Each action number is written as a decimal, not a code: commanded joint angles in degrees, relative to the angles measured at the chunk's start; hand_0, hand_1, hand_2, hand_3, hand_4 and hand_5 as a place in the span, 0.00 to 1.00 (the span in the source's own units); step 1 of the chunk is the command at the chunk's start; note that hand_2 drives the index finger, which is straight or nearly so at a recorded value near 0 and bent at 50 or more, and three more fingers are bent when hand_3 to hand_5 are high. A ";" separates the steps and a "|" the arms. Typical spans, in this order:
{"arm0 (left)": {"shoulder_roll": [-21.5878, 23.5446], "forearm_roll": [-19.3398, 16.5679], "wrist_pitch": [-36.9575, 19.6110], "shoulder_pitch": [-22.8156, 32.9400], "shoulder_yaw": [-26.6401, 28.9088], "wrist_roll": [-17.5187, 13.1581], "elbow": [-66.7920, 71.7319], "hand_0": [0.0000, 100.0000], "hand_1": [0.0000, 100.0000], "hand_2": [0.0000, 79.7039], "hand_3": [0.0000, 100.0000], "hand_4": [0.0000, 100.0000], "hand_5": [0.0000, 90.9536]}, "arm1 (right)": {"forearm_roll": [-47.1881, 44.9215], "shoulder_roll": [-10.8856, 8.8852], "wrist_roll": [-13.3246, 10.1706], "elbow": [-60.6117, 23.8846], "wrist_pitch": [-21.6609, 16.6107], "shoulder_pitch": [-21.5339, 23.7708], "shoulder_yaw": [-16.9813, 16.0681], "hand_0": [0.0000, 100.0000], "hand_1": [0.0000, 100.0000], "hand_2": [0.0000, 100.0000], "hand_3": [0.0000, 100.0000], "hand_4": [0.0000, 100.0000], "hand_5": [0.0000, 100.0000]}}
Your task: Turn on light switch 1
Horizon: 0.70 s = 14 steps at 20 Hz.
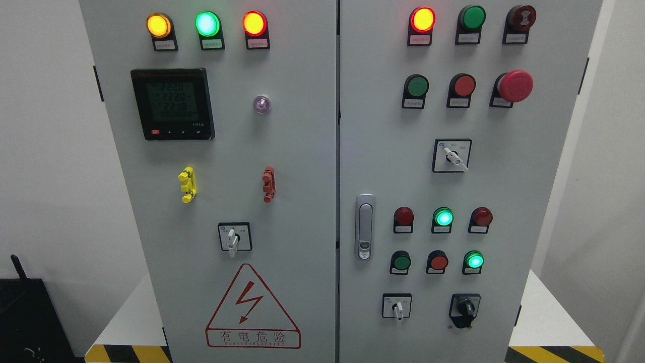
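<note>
I see neither robot hand from the head camera, so I cannot tell whether the fingers are apart or together, nor how any switch lies relative to them. A grey electrical cabinet point(302, 201) with two doors fills my view.

On the left door I count three lit lamps along the top: amber point(158, 25), green point(207, 23) and red point(254, 23). Below them sits a black digital meter point(172, 104) with a dim readout I cannot read, and a small clear lamp point(261, 104) to its right. Lower down are a yellow clip point(187, 184) and a red clip point(268, 184), then a white rotary switch point(234, 237) with its lever pointing down, above a red warning triangle point(252, 308).

On the right door, a silver door handle point(365, 226) sits by the left edge. The top row holds a lit red lamp point(422, 19), an unlit green one and a dark red buzzer point(521, 19). Under it I count a green button point(417, 86), a red button point(464, 85) and a red mushroom stop button point(515, 85). A second white rotary switch point(452, 156) follows. Below come two rows of three round lamps or buttons; two glow green. At the bottom are a third white rotary switch point(397, 306) and a black rotary knob point(464, 307).

The small labels are too blurred to read, so I cannot tell which control is light switch 1. The cabinet is cut off at the bottom edge.
</note>
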 commanded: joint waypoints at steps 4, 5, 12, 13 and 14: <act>0.00 0.53 0.01 0.00 -0.79 0.13 -0.25 0.12 0.00 0.00 0.00 0.00 0.00 | 0.00 0.00 0.01 0.00 -0.01 0.01 0.00 0.31 0.00 0.00 0.00 0.00 0.00; 0.09 0.53 0.01 0.17 -0.79 0.13 -1.12 0.12 0.00 0.00 0.00 0.00 0.00 | 0.00 0.00 0.01 0.00 -0.01 -0.08 0.00 0.31 0.00 0.00 0.00 0.00 0.00; 1.58 0.62 0.19 5.18 -0.26 0.40 -15.25 0.12 0.00 0.00 0.00 0.00 0.00 | 0.00 0.00 0.01 0.00 -0.01 0.01 0.00 0.31 0.00 0.00 0.00 0.00 0.00; 1.84 0.62 0.28 6.14 -0.09 0.40 -17.46 0.11 0.00 0.00 0.00 0.00 0.00 | 0.00 0.00 0.01 0.00 -0.01 0.01 0.00 0.31 0.00 0.00 0.00 0.00 0.00; 2.02 0.62 0.28 7.02 0.09 0.40 -19.91 0.11 0.00 0.00 0.00 0.00 0.00 | 0.00 0.00 0.01 0.00 -0.01 -0.08 0.00 0.31 0.00 0.00 0.00 0.00 0.00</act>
